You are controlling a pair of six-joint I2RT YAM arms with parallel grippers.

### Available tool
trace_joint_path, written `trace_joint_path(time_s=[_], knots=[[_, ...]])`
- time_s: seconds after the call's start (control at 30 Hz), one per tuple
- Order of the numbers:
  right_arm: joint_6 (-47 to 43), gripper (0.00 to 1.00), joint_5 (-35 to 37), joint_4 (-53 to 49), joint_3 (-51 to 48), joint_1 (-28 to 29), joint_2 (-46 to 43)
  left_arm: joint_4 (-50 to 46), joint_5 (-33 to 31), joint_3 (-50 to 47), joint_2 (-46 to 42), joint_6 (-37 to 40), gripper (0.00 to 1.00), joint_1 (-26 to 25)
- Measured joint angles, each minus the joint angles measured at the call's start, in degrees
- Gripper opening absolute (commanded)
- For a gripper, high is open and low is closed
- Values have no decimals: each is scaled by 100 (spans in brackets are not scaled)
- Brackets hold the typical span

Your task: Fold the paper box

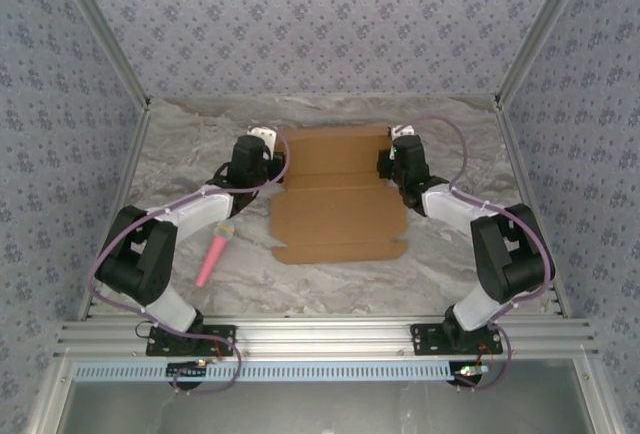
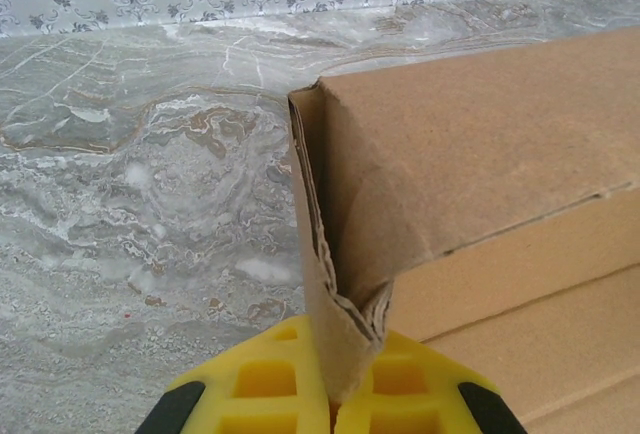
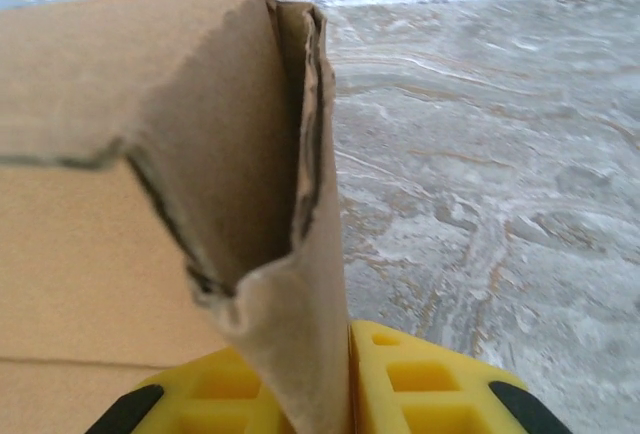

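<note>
Yellow jaws, 2 pairs, pinch 1 paper box (image 1: 340,216).

Both arms rise from their bases at the bottom edge of the overhead view, elbows bent outward. The left arm (image 1: 150,254) angles toward the centre. The left gripper (image 2: 335,399) has its yellow fingers (image 2: 262,382) pinched tight on a flap of the paper box (image 2: 450,154). The right arm (image 1: 505,254) mirrors it, and the right gripper (image 3: 325,389) is likewise clamped on a flap.
</note>
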Motion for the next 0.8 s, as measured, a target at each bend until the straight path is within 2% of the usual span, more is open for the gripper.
trace_joint_path(time_s=[0.27,0.5,0.6,0.8], knots=[[511,16,1436,-564,295,452,321,-24,63,0,109,0,0,-59],[813,16,2057,-990,560,551,522,-28,133,0,149,-17,0,-129],[892,22,2107,-1023,605,566,592,-35,131,0,149,-17,0,-127],[807,41,2020,-1058,584,542,584,-31,129,0,151,-17,0,-120]])
